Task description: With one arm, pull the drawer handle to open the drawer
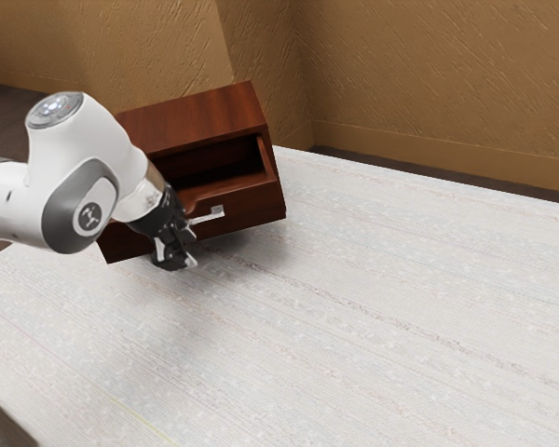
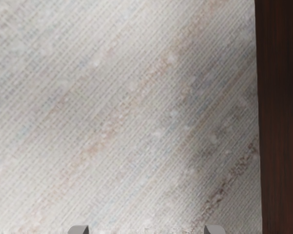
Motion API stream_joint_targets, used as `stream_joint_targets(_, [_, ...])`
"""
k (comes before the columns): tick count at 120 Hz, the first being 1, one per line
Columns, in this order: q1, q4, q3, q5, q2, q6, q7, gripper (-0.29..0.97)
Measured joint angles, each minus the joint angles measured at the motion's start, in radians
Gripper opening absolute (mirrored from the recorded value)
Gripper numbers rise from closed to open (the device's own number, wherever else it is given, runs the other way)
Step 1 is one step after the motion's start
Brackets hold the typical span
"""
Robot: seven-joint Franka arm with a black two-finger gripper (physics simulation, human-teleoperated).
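Soft, even light is falling from above, leaving the pale table (image 1: 401, 326) bright and free of glare. The cabinet (image 1: 200, 121) is casting a faint grey shadow onto the table toward 4 o'clock. The hollow above the drawer (image 1: 247, 200) is sitting in deep shade. A small highlight is shining on the arm (image 1: 74, 177). In the wrist view, a dim band is shading the table beside the cabinet at 3 o'clock.

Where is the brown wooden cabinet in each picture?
Exterior view: the cabinet stands on the table toward the exterior view's left, just behind the gripper.
Wrist view: the cabinet is the dark brown strip beside the pale table, off to one side of the fingertips.
Shared landmark: the pale, streaky table meeting the cabinet's foot.
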Motion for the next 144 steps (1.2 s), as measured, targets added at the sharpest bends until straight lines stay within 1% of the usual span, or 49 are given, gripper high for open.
stream_joint_targets(4, [-0.002,-0.003,0.001,0.004,-0.004,0.001,-0.002,0.26])
stream_joint_targets(18, [-0.003,0.012,0.0,0.041,-0.009,0.0,-0.001,0.44])
stream_joint_targets(25, [0.0,0.101,-0.001,0.053,-0.006,-0.047,0.009,0.5])
stream_joint_targets(30, [0.005,0.215,-0.001,0.056,0.001,-0.119,0.026,0.53])
stream_joint_targets(39, [0.01,0.445,-0.002,0.041,0.018,-0.304,0.071,0.57])
stream_joint_targets(43, [0.006,0.499,-0.001,0.028,0.016,-0.381,0.092,0.59])
stream_joint_targets(49, [-0.001,0.529,0.002,0.01,0.006,-0.474,0.121,0.61])
stream_joint_targets(65, [-0.094,0.544,0.027,-0.036,-0.016,-0.649,0.208,0.64])
stream_joint_targets(85, [-0.162,0.484,0.022,-0.067,-0.015,-0.77,0.294,0.66])
stream_joint_targets(118, [-0.182,0.437,0.032,-0.07,-0.018,-0.839,0.395,0.67])
stream_joint_targets(121, [-0.202,0.437,0.048,-0.066,-0.017,-0.842,0.402,0.68])
stream_joint_targets(125, [-0.254,0.438,0.095,-0.059,-0.016,-0.845,0.41,0.68])
stream_joint_targets(129, [-0.282,0.44,0.125,-0.053,-0.016,-0.848,0.418,0.68])
stream_joint_targets(136, [-0.302,0.443,0.149,-0.047,-0.016,-0.852,0.431,0.68])
stream_joint_targets(144, [-0.306,0.443,0.158,-0.044,-0.019,-0.855,0.444,0.68])
